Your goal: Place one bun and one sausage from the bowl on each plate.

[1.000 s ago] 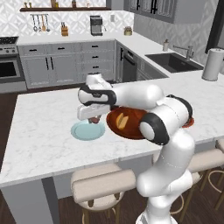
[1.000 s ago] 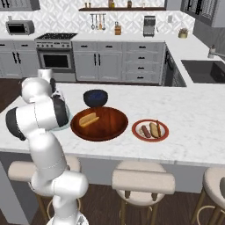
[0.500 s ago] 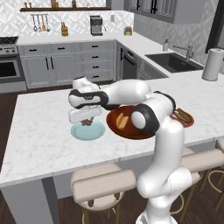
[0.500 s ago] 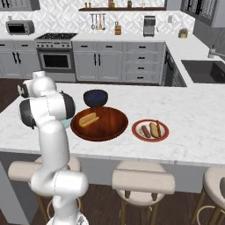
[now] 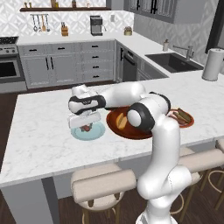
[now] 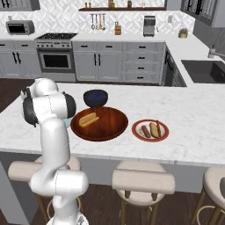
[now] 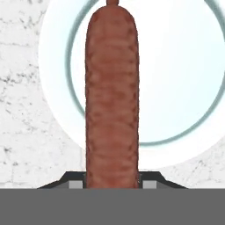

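Arm outstretched, gripper [image 5: 85,127] clamping the sausage [image 7: 112,96], seemingly just above the pale blue plate [image 5: 98,132].

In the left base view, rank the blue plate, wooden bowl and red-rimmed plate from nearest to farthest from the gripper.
1. Blue plate: directly under the gripper, which holds a sausage.
2. Wooden bowl: just to the gripper's right.
3. Red-rimmed plate: far right, beyond the bowl.

No text, label, brand, number or sign can be read anywhere in these views
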